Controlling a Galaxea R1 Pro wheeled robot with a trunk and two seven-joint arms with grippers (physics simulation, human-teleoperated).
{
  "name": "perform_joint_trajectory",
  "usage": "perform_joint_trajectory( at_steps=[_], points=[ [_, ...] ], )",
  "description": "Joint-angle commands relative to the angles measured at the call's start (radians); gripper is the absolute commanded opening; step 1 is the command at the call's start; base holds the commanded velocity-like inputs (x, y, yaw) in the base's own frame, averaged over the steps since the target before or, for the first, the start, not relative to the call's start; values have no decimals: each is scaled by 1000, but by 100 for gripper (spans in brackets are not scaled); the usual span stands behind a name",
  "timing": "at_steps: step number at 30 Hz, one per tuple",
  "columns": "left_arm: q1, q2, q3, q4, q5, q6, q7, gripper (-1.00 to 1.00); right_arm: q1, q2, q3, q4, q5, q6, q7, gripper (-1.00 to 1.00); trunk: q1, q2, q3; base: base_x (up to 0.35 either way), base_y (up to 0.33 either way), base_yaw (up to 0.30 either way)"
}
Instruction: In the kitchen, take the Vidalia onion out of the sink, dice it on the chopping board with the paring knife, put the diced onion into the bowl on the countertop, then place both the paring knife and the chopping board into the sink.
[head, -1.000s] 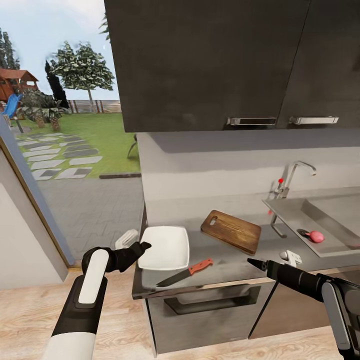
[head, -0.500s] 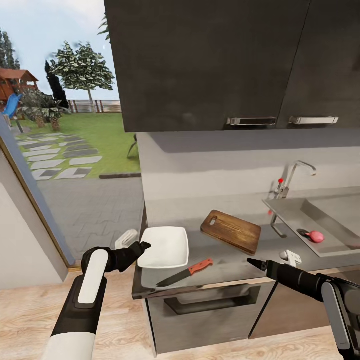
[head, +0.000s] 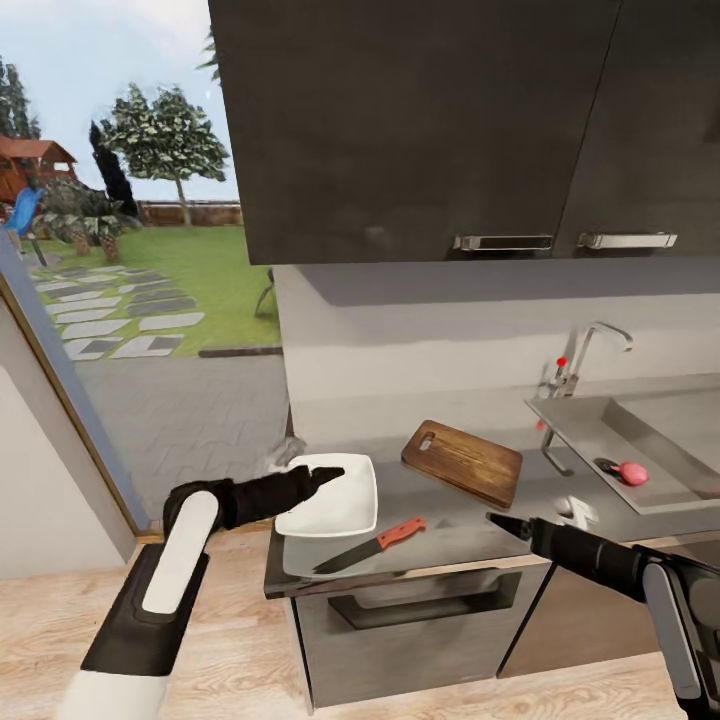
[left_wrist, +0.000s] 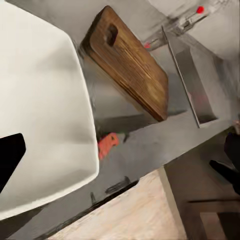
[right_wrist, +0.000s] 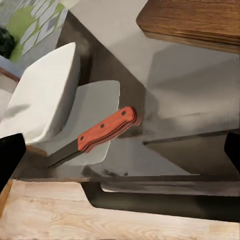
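Head view: you face a kitchen corner under dark wall cabinets (head: 420, 130), with a garden through the opening on the left.
Countertop (head: 450, 520): long grey metal worktop; it carries everything below.
Sink (head: 640, 450): steel basin set in the worktop's right end, with a curved tap (head: 585, 350) behind it.
Board (head: 462, 461): brown wood, lying flat between bowl and sink, its handle slot toward the back wall.
Bowl (head: 345, 500): white, squarish, at the worktop's left end, just beside the knife.
Knife (head: 368, 545): red-orange handle, dark blade pointing to the front left edge; it lies in front of the bowl.
Onion (head: 631, 473): small pinkish bulb resting in the sink, near the drain.
Left gripper (head: 325, 474): your left arm reaches over the bowl's near-left rim; I cannot tell whether its fingers are apart or together.
Right gripper (head: 497, 521): it hovers over the front edge, right of the knife; its fingers look spread in your right wrist view.
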Motion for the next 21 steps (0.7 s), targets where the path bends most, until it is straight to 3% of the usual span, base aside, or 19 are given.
perform_joint_trajectory(
  at_steps=[1,2,4,9,13,17,21],
  points=[
    [-1,55,-61,-14,6,1,-208,100,-1,-2,-3,-2,3,5,60,100,1,-2,-2,0,0,0],
    [-1,64,-71,-15,6,1,-248,100,-1,-2,-3,-2,3,5,69,100,1,-2,-2,0,0,0],
    [-1,93,-100,-18,5,-2,-390,100,-1,-4,-4,-2,3,5,95,100,1,-2,-2,0,0,0],
    [0,113,-120,-19,-5,-5,-572,100,-1,-7,-6,-2,4,5,133,100,1,-2,-2,0,0,0],
    [0,116,-126,-19,-10,-26,-636,100,-1,-18,-9,-2,4,5,194,100,1,-2,-2,0,0,0],
    [-1,117,-145,-17,-24,-64,-650,100,-1,-23,-9,-2,4,5,239,100,1,-2,-2,0,0,0],
    [-1,115,-174,-16,-93,-87,-654,100,-1,-27,-3,-2,4,5,260,100,1,-2,-2,0,0,0]
  ],
)
